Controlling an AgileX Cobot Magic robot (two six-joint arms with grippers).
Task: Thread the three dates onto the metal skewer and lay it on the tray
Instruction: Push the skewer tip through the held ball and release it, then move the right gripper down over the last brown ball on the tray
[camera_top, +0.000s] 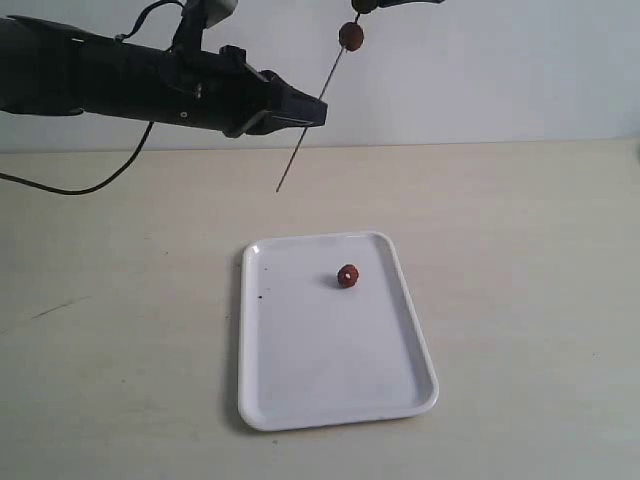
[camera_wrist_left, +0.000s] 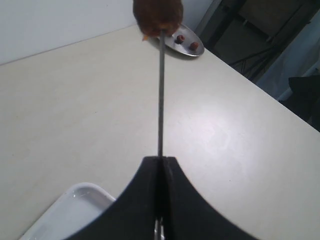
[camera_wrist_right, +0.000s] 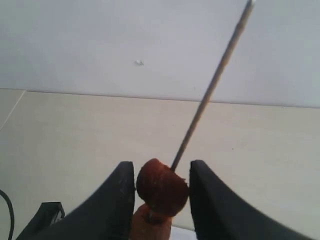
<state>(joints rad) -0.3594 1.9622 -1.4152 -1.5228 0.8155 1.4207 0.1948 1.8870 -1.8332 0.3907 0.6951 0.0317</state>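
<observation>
You have five dates, one metal skewer (camera_top: 300, 150) and one white tray (camera_top: 300, 400) in view. Two dates are threaded high on the skewer. The threaded date (camera_wrist_right: 162, 187) sits between the right gripper (camera_wrist_right: 162, 165) fingers; grip undetermined. The left gripper (camera_wrist_left: 160, 161) is clamped on the skewer below them. One loose date (camera_top: 347, 276) lies on the tray. Two spare dates (camera_wrist_left: 194, 45) are in a far metal dish (camera_wrist_left: 199, 51).

Desk (camera_top: 520, 300): pale cream matte top, meeting a light wall at the back.
- Tray (camera_top: 320, 350): white, rectangular, rounded corners, flat near the middle.
- Dish (camera_wrist_left: 199, 51): small, silvery, at a far corner.
- Cable (camera_top: 70, 190): black, sagging at far left; contact unclear.
- Streak (camera_top: 55, 308): faint, dark, left side.
</observation>
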